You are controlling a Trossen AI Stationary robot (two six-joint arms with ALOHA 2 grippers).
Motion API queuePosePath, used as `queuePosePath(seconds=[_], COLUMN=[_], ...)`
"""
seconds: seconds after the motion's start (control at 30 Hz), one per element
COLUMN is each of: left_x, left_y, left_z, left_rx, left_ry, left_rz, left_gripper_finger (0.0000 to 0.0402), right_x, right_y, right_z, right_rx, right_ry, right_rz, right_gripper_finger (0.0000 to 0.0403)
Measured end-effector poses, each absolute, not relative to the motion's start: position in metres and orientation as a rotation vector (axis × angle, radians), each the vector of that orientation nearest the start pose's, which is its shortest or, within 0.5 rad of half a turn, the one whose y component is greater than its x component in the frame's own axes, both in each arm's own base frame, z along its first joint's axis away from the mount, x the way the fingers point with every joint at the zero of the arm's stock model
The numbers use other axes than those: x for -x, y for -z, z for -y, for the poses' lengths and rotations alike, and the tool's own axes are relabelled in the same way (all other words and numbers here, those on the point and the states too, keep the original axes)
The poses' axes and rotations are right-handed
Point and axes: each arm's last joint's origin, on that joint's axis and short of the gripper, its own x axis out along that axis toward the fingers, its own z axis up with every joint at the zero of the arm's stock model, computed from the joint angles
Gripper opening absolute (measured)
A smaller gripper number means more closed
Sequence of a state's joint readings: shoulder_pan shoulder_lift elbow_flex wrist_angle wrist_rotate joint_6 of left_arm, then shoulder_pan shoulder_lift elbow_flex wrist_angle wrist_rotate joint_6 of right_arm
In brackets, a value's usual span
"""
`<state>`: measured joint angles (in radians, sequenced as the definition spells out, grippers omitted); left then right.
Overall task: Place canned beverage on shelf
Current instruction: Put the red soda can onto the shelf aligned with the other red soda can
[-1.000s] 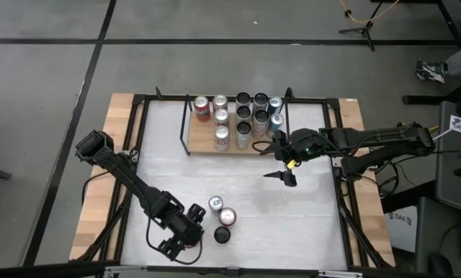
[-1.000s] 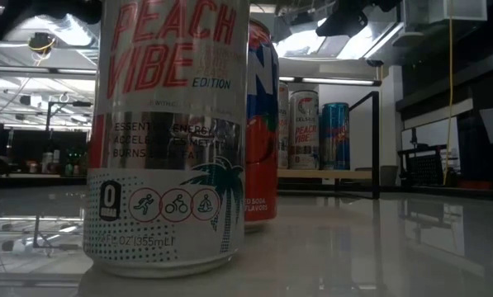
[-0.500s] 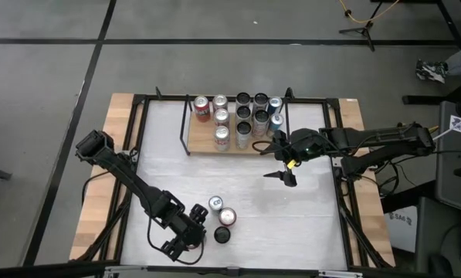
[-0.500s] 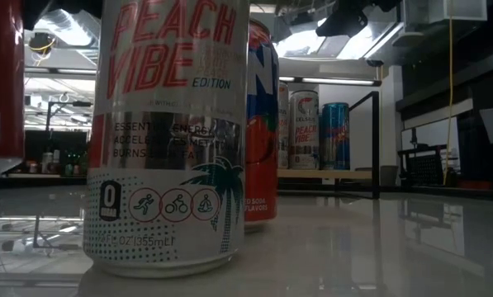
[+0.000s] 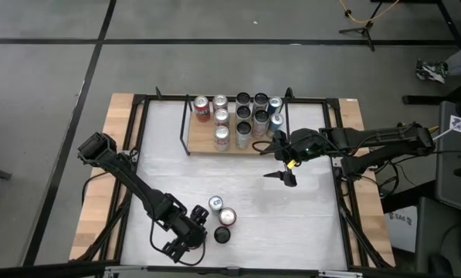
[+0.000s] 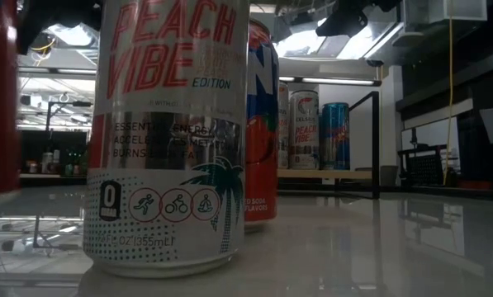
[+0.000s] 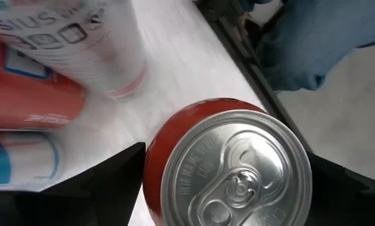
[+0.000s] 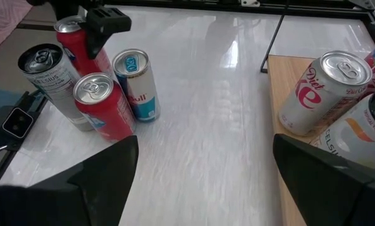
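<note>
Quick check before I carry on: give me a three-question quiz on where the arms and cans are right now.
1. True or false: the left gripper is closed on a red aluminium can.
2. The right gripper is: A) holding a can; B) open and empty beside the light-wood shelf; C) over the floor.
3. Fill in: ___ loose cans stand on the white tabletop beside the left gripper.
Key: 1 true; 2 B; 3 three.

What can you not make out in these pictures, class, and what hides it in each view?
- Left gripper, high view: the arm covers the red can it holds.
- Red can, left wrist view: label hidden below the lid.
- Shelf, low view: the big silver can hides most of its cans.
- Can brands, high view: too small.
</note>
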<state>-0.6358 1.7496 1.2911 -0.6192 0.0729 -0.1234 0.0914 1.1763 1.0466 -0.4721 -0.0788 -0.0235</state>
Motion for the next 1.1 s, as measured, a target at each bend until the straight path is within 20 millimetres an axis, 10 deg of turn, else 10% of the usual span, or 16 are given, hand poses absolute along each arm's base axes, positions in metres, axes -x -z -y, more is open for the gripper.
queuePosePath(seconds=[1.1], left_x=[-0.2893], left_y=[-0.2237], left_z=[0.2126], left_rx=[-0.195], left_ry=[0.459], left_rz=[-1.074], left_gripper_finger=[0.0353], right_x=[-0.2476], right_y=[-0.3203], right_z=[-0.0250], right_rx=[0.027], right_ry=[-0.172], right_rz=[-0.601], right_gripper_finger=[0.0363])
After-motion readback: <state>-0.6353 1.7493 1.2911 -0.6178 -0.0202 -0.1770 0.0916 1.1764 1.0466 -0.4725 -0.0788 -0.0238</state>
